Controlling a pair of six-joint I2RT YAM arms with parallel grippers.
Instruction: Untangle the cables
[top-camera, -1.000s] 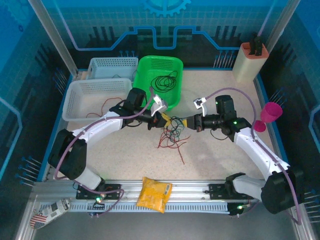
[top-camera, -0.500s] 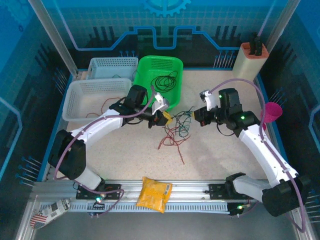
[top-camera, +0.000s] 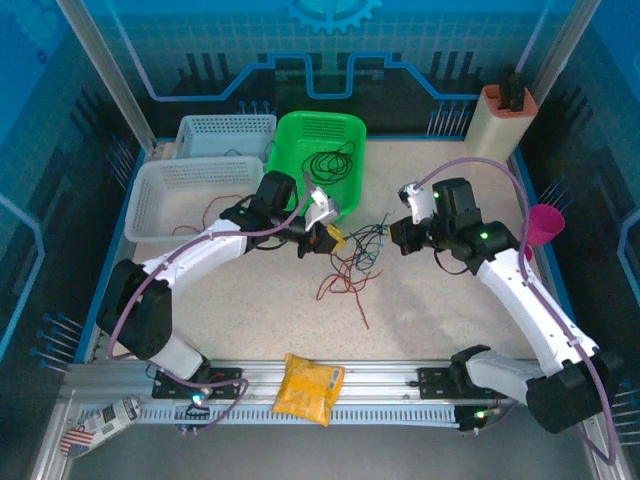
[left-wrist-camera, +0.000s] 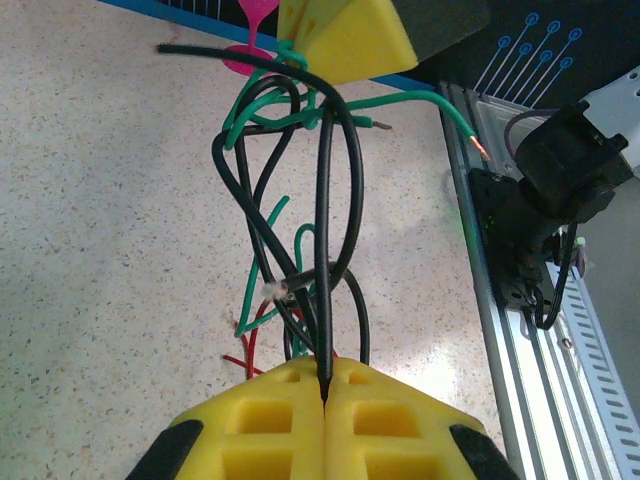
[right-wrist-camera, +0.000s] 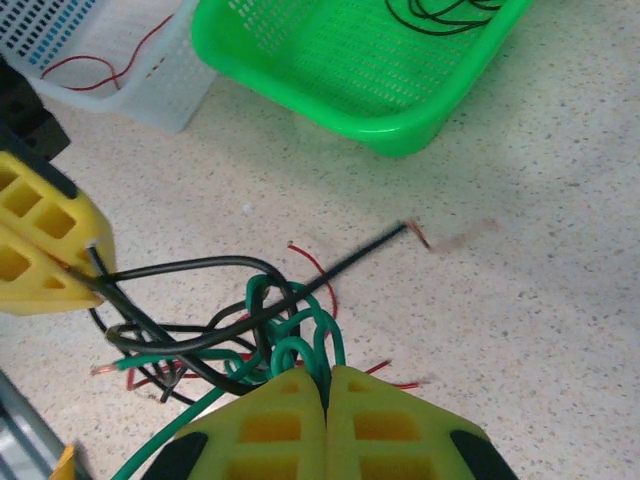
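Observation:
The cables (top-camera: 352, 252) are a tangle of thin red, green and black wires, stretched between my two grippers above the middle of the table, with red ends trailing on the tabletop. My left gripper (top-camera: 335, 238) is shut on a black cable (left-wrist-camera: 325, 250), which runs straight into its yellow fingertips (left-wrist-camera: 325, 385). My right gripper (top-camera: 393, 233) is shut on a looped green cable (right-wrist-camera: 300, 340) at its tips (right-wrist-camera: 326, 380). A loose black end (right-wrist-camera: 370, 245) sticks out toward the green basket. The two grippers face each other, a short way apart.
A green basket (top-camera: 300, 140) holding a coiled black wire stands just behind the tangle. Two white baskets (top-camera: 150, 190) (top-camera: 225, 123) stand to its left, the nearer one holding a red wire. A pink cup (top-camera: 540, 228), a beige holder (top-camera: 505, 120) and a yellow bag (top-camera: 308, 388) stand further out.
My right gripper has drawn back to the right and risen with the green cable, spreading the tangle. The left gripper has barely moved, still holding the black cable.

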